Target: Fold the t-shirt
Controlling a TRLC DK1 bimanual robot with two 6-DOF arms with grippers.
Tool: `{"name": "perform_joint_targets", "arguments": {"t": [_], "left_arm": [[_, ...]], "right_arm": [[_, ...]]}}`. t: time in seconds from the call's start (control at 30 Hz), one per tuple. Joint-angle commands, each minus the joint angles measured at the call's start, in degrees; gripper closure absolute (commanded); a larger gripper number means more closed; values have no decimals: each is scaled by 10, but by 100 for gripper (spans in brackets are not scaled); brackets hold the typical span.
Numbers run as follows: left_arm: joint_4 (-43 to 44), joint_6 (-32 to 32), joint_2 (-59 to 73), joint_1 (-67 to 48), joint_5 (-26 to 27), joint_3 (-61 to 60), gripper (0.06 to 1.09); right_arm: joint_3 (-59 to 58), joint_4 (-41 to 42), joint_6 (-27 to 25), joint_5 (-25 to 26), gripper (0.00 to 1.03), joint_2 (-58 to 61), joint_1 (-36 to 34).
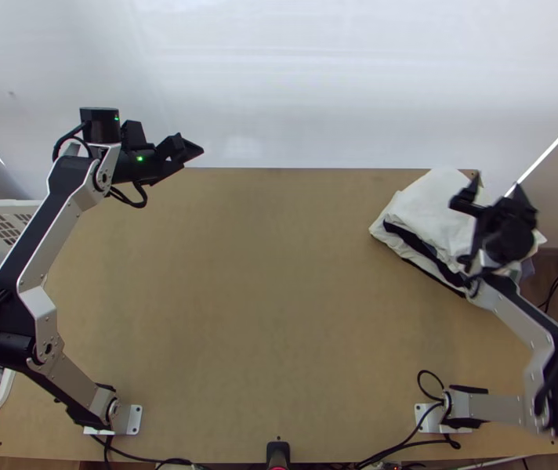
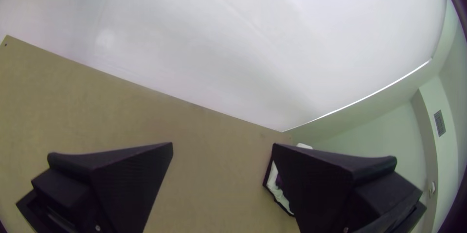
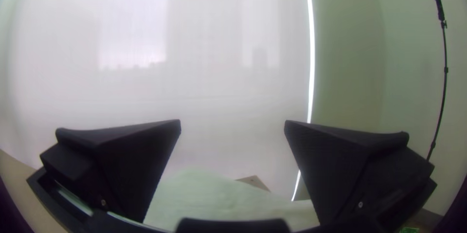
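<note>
In the top view a stack of folded white and black cloth (image 1: 428,207) lies at the table's far right corner; whether the t-shirt is in it I cannot tell. My right gripper (image 1: 498,188) is over the stack's right part, fingers apart. The right wrist view has that gripper (image 3: 232,123) open above pale cloth (image 3: 209,196). At the far left, my left gripper (image 1: 193,149) hangs near the table's back edge. Its fingers stand wide apart in the left wrist view, the gripper (image 2: 223,145) holding nothing; part of the stack (image 2: 277,189) appears behind one finger.
A white basket (image 1: 1,207) with dark and grey clothes stands left of the table (image 1: 255,298). Behind the back edge hangs a white sheet-like screen (image 1: 279,78). Black cables run along the near edge, beside a small black device (image 1: 277,453).
</note>
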Motion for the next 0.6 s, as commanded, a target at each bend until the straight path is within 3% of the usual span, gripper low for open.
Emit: {"name": "perform_joint_targets", "arguments": {"t": [0.0,0.23,0.57], "left_arm": [[1,2,-4,4,0,-8,10],[4,10,-4,16,0,-18,10],[10,13,4,17,0,-20,10]], "right_arm": [[67,1,12,1,4,140,45],[91,7,12,5,4,236,51],[95,14,12,14,4,277,51]]}}
